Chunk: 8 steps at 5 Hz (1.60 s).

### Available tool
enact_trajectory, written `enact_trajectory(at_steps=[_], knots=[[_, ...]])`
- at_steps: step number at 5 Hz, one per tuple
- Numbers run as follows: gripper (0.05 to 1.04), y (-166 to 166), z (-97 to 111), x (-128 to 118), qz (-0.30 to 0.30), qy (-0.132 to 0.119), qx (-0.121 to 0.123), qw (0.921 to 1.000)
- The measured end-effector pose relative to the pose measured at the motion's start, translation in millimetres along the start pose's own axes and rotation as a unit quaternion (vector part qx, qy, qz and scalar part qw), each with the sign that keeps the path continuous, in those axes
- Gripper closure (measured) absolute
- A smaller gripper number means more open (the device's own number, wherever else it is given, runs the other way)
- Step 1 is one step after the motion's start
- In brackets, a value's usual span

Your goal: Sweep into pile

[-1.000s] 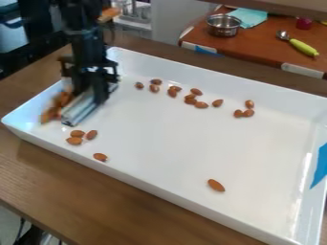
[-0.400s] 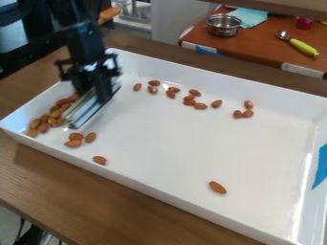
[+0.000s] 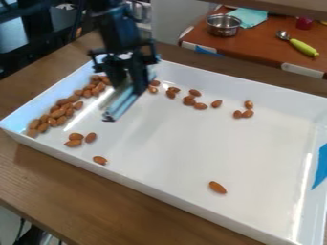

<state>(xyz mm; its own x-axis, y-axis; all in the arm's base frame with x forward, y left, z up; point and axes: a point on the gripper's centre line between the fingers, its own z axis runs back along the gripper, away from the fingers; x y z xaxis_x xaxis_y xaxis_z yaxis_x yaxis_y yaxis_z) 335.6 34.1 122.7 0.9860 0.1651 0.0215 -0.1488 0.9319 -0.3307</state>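
Note:
The gripper [image 3: 127, 86] hangs over the left part of the white tray [image 3: 211, 143], holding a flat, pale bluish sweeping tool [image 3: 120, 104] that slants down toward the tray floor. Left of the tool, a long band of almonds [image 3: 57, 113] lies along the tray's left wall. Several loose almonds [image 3: 75, 137] sit just below that band, and one [image 3: 100, 160] is near the front wall. Right of the gripper, a scattered row of almonds [image 3: 201, 106] runs along the back. A lone almond [image 3: 218, 187] rests toward the front right.
The tray's raised walls surround the almonds, on a brown wooden table [image 3: 76, 186]. Blue tape [image 3: 321, 165] is on the right wall. Behind stands another table [image 3: 256, 48] with a metal pot [image 3: 223, 25], a teal cloth [image 3: 249, 17] and a green-handled utensil [image 3: 303, 47].
The gripper and its tool have moved right, away from the left wall, uncovering more of the almond band there. The loose almonds at the front have hardly shifted.

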Motion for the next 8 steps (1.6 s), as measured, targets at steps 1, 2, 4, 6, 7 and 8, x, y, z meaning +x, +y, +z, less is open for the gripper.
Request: enact_trajectory(at_steps=[1, 2, 4, 6, 7, 8], knots=[[0.695, -39, 6, 8, -0.009, -0.002, -0.001, 1.0000], [0.695, -75, 10, 10, -0.022, -0.005, -0.005, 0.9997], [0.695, -107, 2, 28, -0.020, -0.001, 0.012, 0.9997], [0.695, -138, -48, 35, -0.019, 0.006, 0.052, 0.9984], [0.695, -166, -82, 30, -0.027, 0.000, 0.060, 0.9978], [0.695, -191, -93, 21, -0.044, -0.010, 0.059, 0.9972]])
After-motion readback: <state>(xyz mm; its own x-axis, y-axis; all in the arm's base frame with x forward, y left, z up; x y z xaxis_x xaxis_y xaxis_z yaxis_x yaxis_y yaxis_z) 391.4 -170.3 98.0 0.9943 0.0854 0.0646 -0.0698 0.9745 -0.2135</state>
